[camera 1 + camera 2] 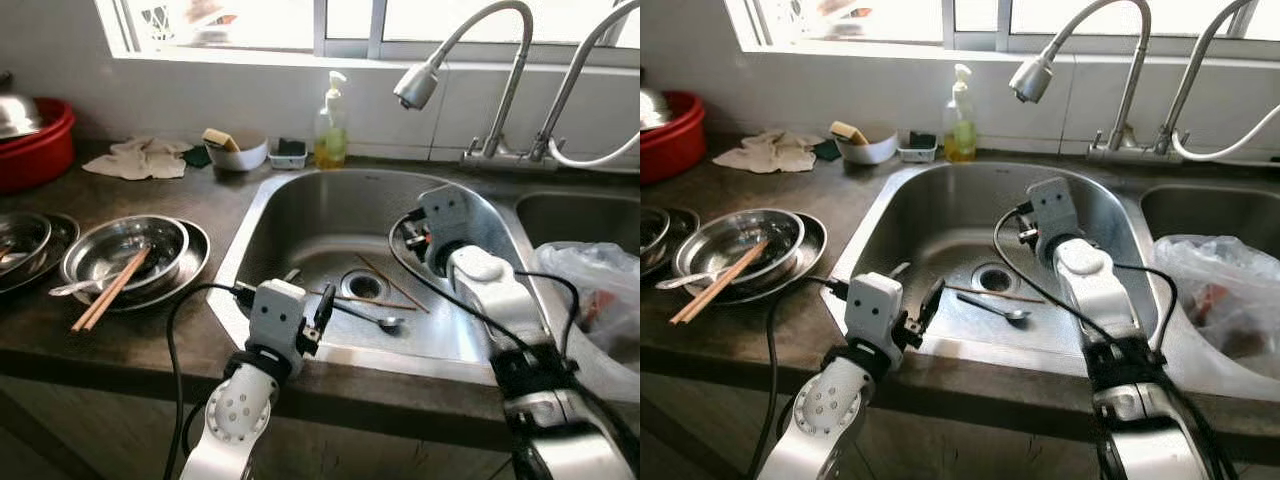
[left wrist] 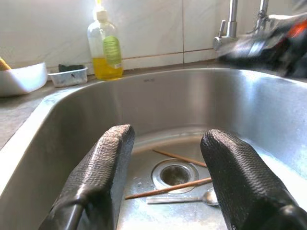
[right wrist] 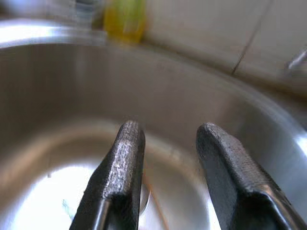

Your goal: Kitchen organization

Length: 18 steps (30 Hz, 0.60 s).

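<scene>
Two claws, left [image 2: 165,179] and right [image 3: 165,172], agape, empty; soap bottle [image 2: 106,48] label unreadable.

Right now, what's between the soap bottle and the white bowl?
A small grey tray sits between the soap bottle and the white bowl, seen in the left eye view.

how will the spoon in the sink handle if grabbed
The spoon lies flat on the wet-looking steel sink floor, so it will probably slide under fingers. It looks thin, stiff and light, with little edge to catch.
</scene>
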{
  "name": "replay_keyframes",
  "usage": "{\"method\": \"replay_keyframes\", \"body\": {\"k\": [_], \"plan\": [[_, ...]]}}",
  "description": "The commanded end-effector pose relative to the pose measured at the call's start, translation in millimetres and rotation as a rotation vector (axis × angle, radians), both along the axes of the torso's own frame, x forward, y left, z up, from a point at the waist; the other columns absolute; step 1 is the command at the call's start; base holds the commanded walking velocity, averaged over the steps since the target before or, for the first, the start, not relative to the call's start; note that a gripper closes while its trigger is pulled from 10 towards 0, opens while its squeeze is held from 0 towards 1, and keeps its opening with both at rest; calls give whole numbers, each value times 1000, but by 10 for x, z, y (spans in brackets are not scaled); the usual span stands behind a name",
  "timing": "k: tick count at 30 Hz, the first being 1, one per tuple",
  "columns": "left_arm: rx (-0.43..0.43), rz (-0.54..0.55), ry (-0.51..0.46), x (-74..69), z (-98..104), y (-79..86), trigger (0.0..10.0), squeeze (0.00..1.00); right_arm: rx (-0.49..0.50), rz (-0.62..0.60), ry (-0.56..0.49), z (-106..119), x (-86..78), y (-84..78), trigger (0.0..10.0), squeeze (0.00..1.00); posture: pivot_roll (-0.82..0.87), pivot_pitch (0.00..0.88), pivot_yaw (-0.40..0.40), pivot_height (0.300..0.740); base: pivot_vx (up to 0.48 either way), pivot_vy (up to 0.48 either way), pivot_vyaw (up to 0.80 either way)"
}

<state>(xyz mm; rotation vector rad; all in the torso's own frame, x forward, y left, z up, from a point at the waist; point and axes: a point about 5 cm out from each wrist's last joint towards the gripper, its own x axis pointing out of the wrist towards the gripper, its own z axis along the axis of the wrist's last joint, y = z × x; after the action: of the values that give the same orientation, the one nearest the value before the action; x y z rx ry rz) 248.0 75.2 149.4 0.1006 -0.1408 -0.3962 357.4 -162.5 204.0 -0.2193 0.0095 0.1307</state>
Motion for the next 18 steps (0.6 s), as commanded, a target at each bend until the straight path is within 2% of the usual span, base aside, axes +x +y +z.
{"method": "replay_keyframes", "body": {"k": [1,2,3,5,6,7,8,9,10,11,13,15,18], "plan": [[12,-8,-6,10,0,-6,10000,0,57,-6,-112,180,-100,-2,10000,0,13,0,-9,740,0,0,0],[12,-9,-6,11,-1,-7,10000,0,69,-2,-136,205,-153,4,10000,0,10,0,-10,740,0,0,0],[14,-12,-5,6,-5,-10,10000,0,49,-3,-227,283,-308,-7,10000,0,8,0,-9,740,0,0,0],[13,-13,-4,1,-5,-8,10000,0,60,1,-268,309,-422,-15,10000,0,8,0,-9,740,0,0,0],[13,-13,-5,-2,-6,0,10000,0,100,7,-279,310,-503,-4,10000,0,3,0,-6,740,0,0,0],[13,-13,-5,-2,-6,0,10000,0,100,7,-279,310,-503,-4,10000,0,3,0,-6,740,0,0,0],[12,-16,-5,-13,-9,7,10000,0,109,38,-314,307,-658,44,10000,0,-6,0,1,740,0,0,0],[13,-26,-5,-24,-13,3,10000,0,120,43,-325,284,-747,62,10000,0,-9,0,6,740,0,0,0],[13,-26,-5,-24,-13,3,10000,0,120,43,-325,284,-747,62,10000,0,-9,0,6,740,0,0,0],[10,-47,-3,-46,-18,-8,10000,0,147,54,-335,241,-880,91,10000,0,-10,0,6,740,0,0,0],[7,-55,-1,-53,-19,-13,10000,0,158,56,-335,226,-921,100,10000,0,-9,0,8,740,0,0,0],[-33,-99,1,-113,2,-38,10000,0,114,58,-342,83,-1147,157,10000,0,-19,0,18,740,0,0,0],[-25,-91,-2,-130,3,-36,10000,0,163,27,-302,-20,-1239,173,10000,0,-20,0,25,740,0,0,0]]}}
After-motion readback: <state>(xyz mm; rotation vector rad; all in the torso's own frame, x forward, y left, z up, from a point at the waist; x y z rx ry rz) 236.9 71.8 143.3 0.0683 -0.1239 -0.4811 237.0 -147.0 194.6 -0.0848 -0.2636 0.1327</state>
